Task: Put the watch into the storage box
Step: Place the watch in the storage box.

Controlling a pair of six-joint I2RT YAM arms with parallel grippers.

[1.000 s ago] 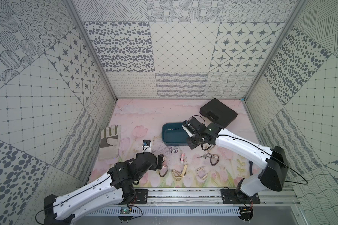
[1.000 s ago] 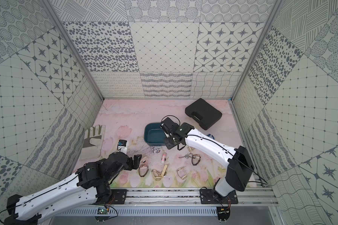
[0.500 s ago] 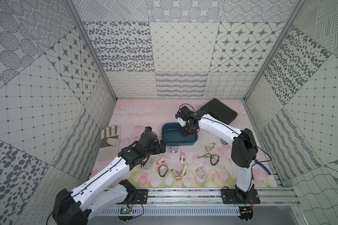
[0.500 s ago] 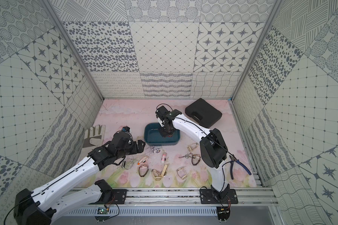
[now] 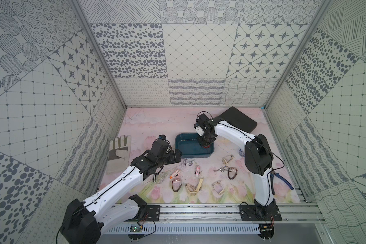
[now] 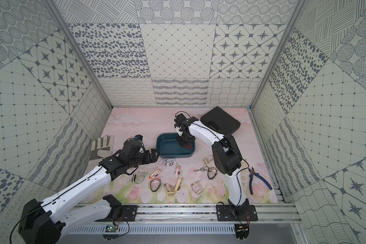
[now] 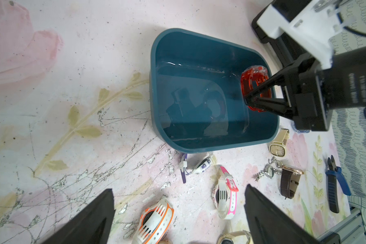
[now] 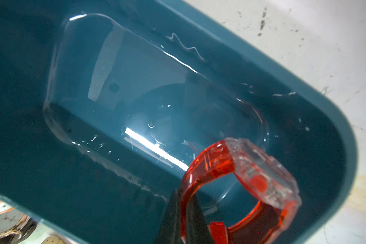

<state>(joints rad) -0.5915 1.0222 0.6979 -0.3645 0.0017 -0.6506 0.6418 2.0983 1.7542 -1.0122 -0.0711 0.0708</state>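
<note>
Over the last second the right end effector (image 5: 206,144) has swung from just outside the storage box (image 5: 183,147) to down inside it. The left arm has reached forward, so the left end effector (image 5: 177,157) now sits just beside the box's near corner.

The right end effector points down into the end of the box on its own arm's side. Its jaws are almost closed, pinching the strap of the translucent red watch (image 8: 251,179). In the right wrist view the strap loops out from the fingertips, with the clear case turned toward the box's rounded end wall. Whether the watch touches the box floor cannot be told. A black case (image 5: 239,120) lies behind this end effector.

The left end effector is spread wide and holds nothing. In the left wrist view an orange-and-white watch (image 7: 156,217) and a pink-and-white watch (image 7: 225,194) lie on the counter (image 7: 72,63) between its fingers (image 7: 268,217), with the box straight ahead
</note>
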